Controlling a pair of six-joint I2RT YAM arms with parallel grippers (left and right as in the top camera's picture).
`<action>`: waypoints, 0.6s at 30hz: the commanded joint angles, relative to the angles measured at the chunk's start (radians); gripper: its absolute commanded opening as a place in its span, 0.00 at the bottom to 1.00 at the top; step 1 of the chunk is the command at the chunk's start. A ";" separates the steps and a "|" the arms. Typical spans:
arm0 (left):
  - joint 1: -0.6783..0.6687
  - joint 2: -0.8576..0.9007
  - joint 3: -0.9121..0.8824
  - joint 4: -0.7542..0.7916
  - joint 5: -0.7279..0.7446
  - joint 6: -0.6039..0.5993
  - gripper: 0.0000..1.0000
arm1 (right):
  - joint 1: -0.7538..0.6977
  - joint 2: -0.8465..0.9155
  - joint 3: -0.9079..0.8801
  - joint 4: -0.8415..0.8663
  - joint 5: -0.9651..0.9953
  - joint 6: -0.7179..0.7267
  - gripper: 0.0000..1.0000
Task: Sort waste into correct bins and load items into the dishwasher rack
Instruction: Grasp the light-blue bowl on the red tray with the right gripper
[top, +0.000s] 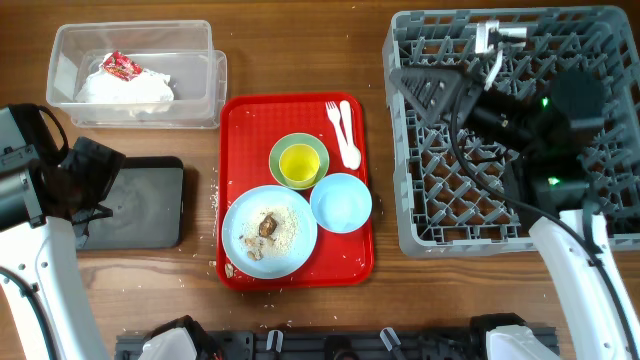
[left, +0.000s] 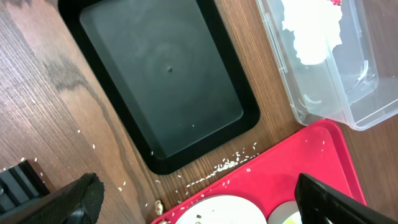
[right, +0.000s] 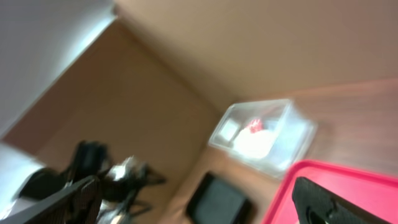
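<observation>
Wood, brown and grained, makes the table (top: 300, 320), dusted with pale crumbs (left: 227, 165) along the left edge of the flat red serving tray (top: 240, 120). Nearest on that tray sits the light blue plate (top: 290, 245) with brownish food scraps (top: 267, 226), the light blue bowl (top: 341, 202) just beside it at right; behind, the yellow-green cup (top: 298, 165) stands in the pale green bowl (top: 280, 145), then the white fork (top: 333, 118) and spoon (top: 349, 140). Left, the black tray (top: 140, 205) lies beside the left gripper (left: 198, 186), jaws wide and holding nothing. The right gripper (right: 196, 186), equally wide and empty, hangs over the grey dishwasher rack (top: 600, 40). Farthest, the clear tub (top: 70, 50) holds napkins (top: 125, 88) and a red-and-white wrapper (top: 121, 66). Beyond, the room (right: 186, 62) is a brown blur
</observation>
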 joint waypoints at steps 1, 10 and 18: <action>0.007 -0.007 -0.001 0.000 -0.003 -0.013 1.00 | 0.043 -0.007 0.239 -0.328 0.333 -0.351 1.00; 0.007 -0.007 -0.001 0.000 -0.003 -0.013 1.00 | 0.404 0.044 0.515 -0.920 0.779 -0.459 0.99; 0.007 -0.007 -0.001 0.000 -0.003 -0.013 1.00 | 0.664 0.315 0.519 -1.263 0.874 -0.429 0.99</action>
